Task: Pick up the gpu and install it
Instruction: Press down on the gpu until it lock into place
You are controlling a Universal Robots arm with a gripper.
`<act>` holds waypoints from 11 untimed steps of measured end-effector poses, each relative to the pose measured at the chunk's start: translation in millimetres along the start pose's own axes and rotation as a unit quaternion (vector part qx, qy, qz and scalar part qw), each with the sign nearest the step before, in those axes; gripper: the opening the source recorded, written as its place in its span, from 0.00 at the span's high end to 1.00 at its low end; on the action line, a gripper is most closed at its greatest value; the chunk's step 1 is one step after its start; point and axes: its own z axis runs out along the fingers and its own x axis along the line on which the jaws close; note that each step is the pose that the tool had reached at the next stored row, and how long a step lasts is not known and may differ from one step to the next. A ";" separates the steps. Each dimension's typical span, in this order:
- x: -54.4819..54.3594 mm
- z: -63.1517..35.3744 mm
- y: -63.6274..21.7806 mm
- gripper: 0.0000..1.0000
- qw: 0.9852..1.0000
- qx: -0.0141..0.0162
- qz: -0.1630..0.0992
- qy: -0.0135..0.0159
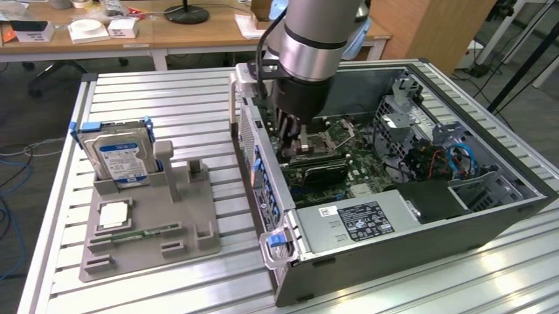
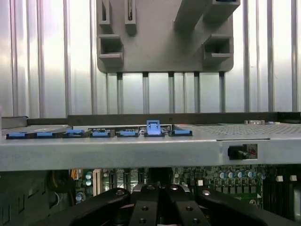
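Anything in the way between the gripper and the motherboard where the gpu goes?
Nothing visible. The gripper is shut and down inside the open case, beside its rear wall, just above the motherboard. The arm hides the spot right under it, so I can't rule out something there.

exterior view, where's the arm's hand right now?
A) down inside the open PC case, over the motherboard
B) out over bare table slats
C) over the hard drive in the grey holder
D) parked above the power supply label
A: the hand reaches down into the open PC case, above the motherboard, while the hard drive stands apart in the grey holder on the exterior view's left.
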 end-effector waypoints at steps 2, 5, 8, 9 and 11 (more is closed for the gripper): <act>0.0 0.0 0.4 0.89 1.000 -0.003 0.000 0.000; 0.1 0.0 0.8 0.89 1.000 -0.005 0.000 0.000; 0.1 0.0 0.9 0.89 1.000 -0.007 0.000 0.001; 0.2 0.0 0.8 0.89 1.000 -0.007 0.000 0.001; 0.4 0.1 0.9 0.89 1.000 -0.007 0.000 0.001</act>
